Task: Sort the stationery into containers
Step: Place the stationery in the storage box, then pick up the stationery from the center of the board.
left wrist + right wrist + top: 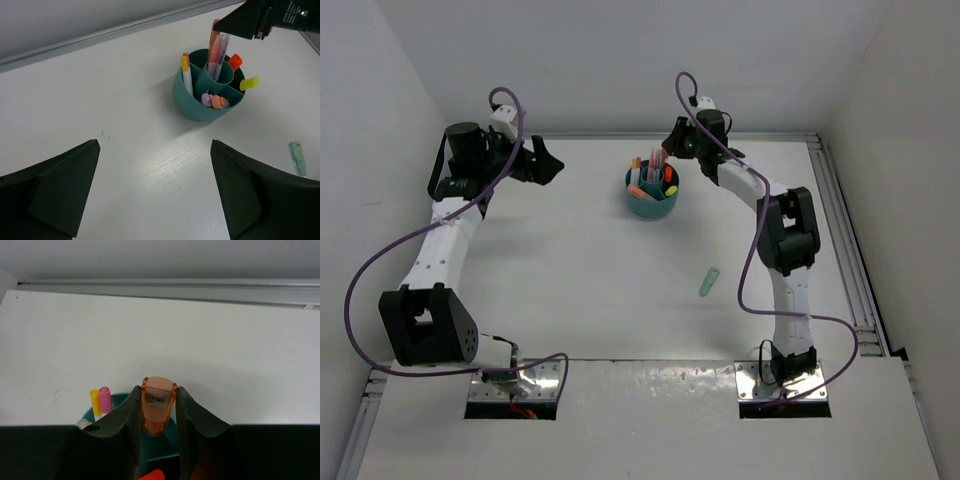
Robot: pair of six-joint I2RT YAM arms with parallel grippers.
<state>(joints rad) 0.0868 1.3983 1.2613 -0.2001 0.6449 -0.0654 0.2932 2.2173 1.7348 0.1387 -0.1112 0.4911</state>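
White table (570, 270), wrist cam shows R jaws pinching orange pen (159, 402), L jaws spread

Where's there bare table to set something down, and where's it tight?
Bare: the middle, bordered by the teal cup, the left arm and the green highlighter; also the strip between cup and left jaws. Crowded: over the cup, where the right jaws pinch an orange pen.

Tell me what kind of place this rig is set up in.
Probably a lab test booth, not an office: a white table boxed in by plain white walls, holding a teal cup of pens.
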